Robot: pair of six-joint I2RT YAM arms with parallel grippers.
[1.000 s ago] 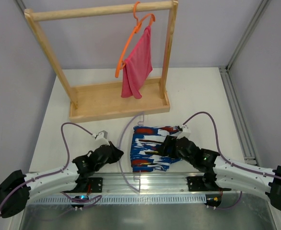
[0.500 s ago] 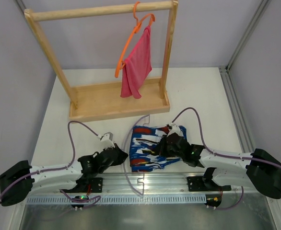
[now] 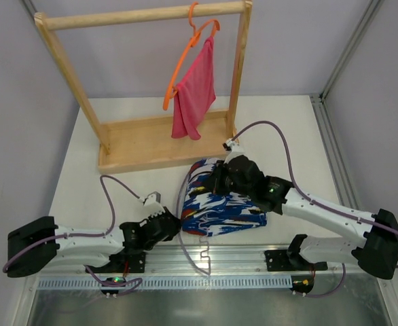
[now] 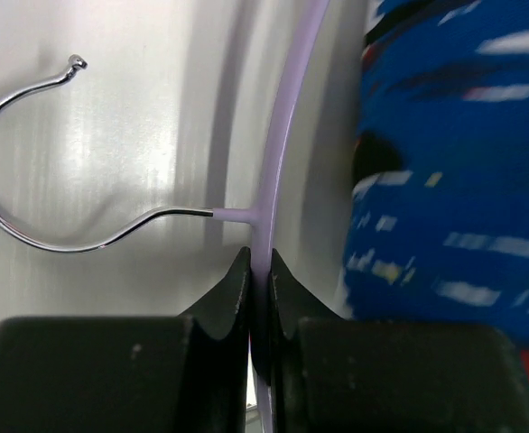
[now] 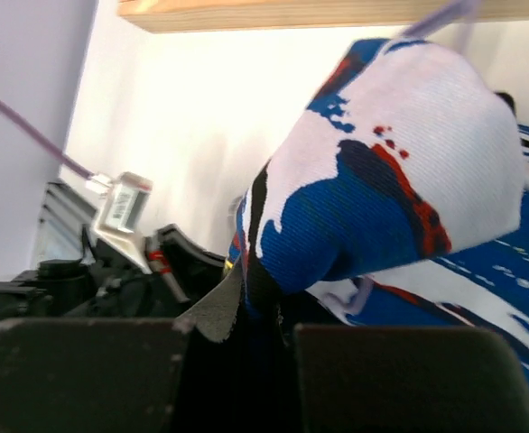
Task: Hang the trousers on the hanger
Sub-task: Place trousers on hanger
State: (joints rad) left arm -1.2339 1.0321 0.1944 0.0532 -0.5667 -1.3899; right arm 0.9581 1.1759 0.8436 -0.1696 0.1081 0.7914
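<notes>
Left fingers clamp the hanger; right fingers, tips buried, pinch the trousers

In the left wrist view we saw the trousers only as a blur, cut off at the right edge, while the hanger ran out past the top. From above, the trousers covered little of the hanger. Fabric hid the jaw tips of the right gripper in its wrist view.

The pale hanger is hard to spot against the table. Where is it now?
The hanger is front-left of centre in the top view, along the left edge of the trousers, clamped beside its hook in the jaws of the left gripper.
</notes>
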